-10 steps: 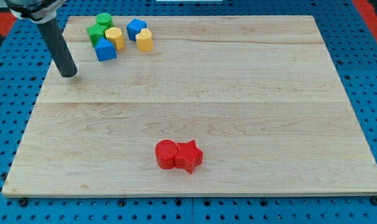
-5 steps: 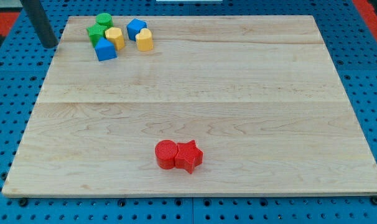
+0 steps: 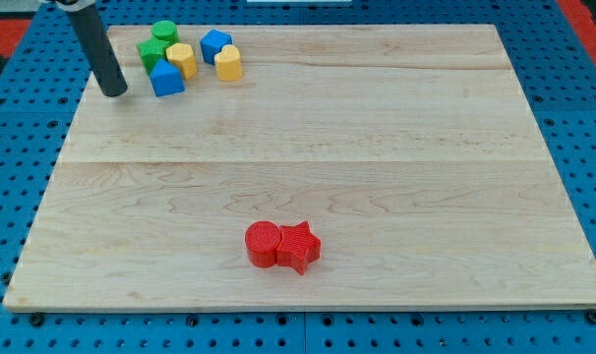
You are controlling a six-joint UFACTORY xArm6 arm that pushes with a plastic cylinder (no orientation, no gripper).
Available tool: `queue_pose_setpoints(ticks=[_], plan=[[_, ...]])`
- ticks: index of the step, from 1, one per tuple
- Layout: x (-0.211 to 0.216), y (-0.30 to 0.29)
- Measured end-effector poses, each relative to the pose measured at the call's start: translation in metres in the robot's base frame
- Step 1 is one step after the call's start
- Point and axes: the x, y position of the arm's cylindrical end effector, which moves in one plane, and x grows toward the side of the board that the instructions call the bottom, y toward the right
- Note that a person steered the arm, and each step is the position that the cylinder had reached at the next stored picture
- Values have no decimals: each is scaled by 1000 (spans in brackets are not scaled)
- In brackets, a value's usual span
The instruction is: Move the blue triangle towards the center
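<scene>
Rod-ended, with no jaws to open and nothing held, my tip (image 3: 114, 91) rests on the board (image 3: 396, 147) near its top-left corner, just to the view's left of the blue triangle (image 3: 166, 79) and apart from it. The triangle sits at the lower left of a tight cluster: a green block (image 3: 152, 51) above it, a yellow block (image 3: 183, 60) at its upper right, then another blue block (image 3: 215, 44) and a second yellow one (image 3: 229, 63). Centre lies to the view's lower right. A push from the tip's present side would likely carry the triangle rightward; a start from its upper left seems blocked by the green block. Two red blocks (image 3: 282, 245) lie side by side, near the bottom.
</scene>
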Motion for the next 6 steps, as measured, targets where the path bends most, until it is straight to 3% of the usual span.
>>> queue_pose_setpoints(ticks=[1, 2, 4, 5, 6], plan=[[-26, 14], [-25, 44], [17, 177], [9, 198], [-34, 232]])
